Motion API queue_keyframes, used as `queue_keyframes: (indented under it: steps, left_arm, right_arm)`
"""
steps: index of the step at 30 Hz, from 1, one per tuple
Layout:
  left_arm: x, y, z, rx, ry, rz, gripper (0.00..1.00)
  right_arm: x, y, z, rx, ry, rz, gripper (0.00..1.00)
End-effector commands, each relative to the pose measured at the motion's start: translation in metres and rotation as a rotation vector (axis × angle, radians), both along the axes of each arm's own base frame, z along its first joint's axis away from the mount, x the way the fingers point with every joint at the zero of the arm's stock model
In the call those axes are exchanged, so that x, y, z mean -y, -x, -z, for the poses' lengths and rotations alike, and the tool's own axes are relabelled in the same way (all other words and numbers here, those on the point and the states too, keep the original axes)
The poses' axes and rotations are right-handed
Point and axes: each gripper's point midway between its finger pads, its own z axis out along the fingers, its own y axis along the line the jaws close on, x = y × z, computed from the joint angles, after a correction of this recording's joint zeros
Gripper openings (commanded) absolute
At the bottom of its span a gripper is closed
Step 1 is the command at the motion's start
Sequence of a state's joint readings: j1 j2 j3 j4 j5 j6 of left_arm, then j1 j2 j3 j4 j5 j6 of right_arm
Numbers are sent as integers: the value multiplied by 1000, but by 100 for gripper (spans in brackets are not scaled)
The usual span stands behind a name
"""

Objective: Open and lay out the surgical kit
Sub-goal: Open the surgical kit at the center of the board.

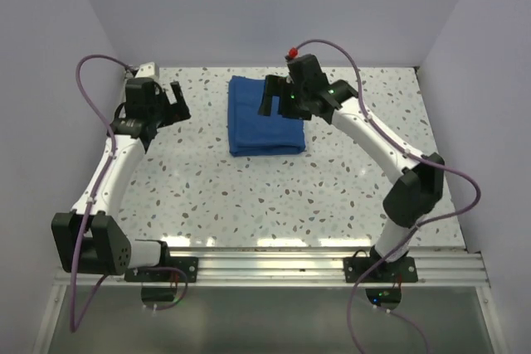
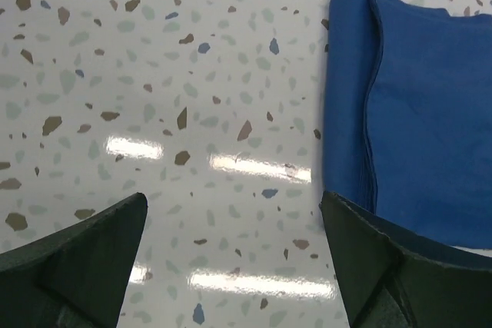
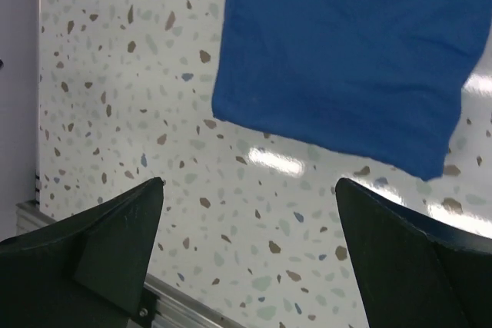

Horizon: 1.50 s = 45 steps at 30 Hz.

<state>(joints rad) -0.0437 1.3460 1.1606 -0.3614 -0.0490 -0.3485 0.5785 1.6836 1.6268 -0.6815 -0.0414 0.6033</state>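
Note:
The surgical kit is a compact, folded royal-blue cloth bundle lying flat at the back middle of the speckled table. No steel tray, scissors, forceps or tweezers show. My right gripper hovers open over the bundle's right part; in the right wrist view the bundle lies beyond the gripper, untouched. My left gripper is open and empty to the left of the bundle; in the left wrist view the bundle sits just past the right finger of the gripper.
Pale walls close the table at left, back and right. An aluminium rail runs along the near edge and also shows in the right wrist view.

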Motion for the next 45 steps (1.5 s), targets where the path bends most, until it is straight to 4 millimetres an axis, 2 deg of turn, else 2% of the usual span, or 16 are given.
queue_keyframes:
  steps: [1,4,5,7,8,9,11,15,22,29,31,33,38,39,42,45]
  left_arm:
    - [0,37,-12,-42,28,-10,100]
    - [1,57,-2,-94,29,4,100]
    - [3,62,-6,-77,33,16,100]
    - [6,73,3,-102,47,26,100]
    - [9,79,1,-91,62,39,100]
    - [13,86,10,-113,76,52,100]
    - [15,95,13,-111,97,53,100]
    - [22,110,34,-141,128,78,100]
    - [17,112,31,-142,99,72,100]
    - [16,109,39,-163,92,67,100]
    - [17,108,44,-174,97,68,100]
    - [18,107,47,-182,104,72,100]
    - [15,103,47,-174,95,51,100]
    - [13,101,45,-167,89,44,100]
    - [12,97,39,-147,85,38,100]
    - [10,92,25,-102,84,25,100]
  right_arm:
    - [-36,-7,-12,39,89,-116,98]
    - [-65,-19,7,17,165,-153,98]
    - [-76,-26,-2,47,159,-154,98]
    - [-92,-29,29,5,211,-177,98]
    - [-101,-34,22,32,199,-184,98]
    - [-110,-35,45,11,241,-191,98]
    - [-120,-44,45,41,242,-186,98]
    - [-120,-57,91,-1,324,-122,98]
    - [-99,-63,152,-57,474,-56,90]
    - [-80,-52,191,-139,580,-47,54]
    - [-80,-49,193,-148,589,-55,28]
    - [-79,-49,188,-144,585,-55,1]
    - [-68,-65,130,-52,533,-7,0]
    - [-57,-70,98,-5,515,32,0]
    - [-12,-88,53,48,470,156,0]
    - [54,-94,-5,107,382,302,0]
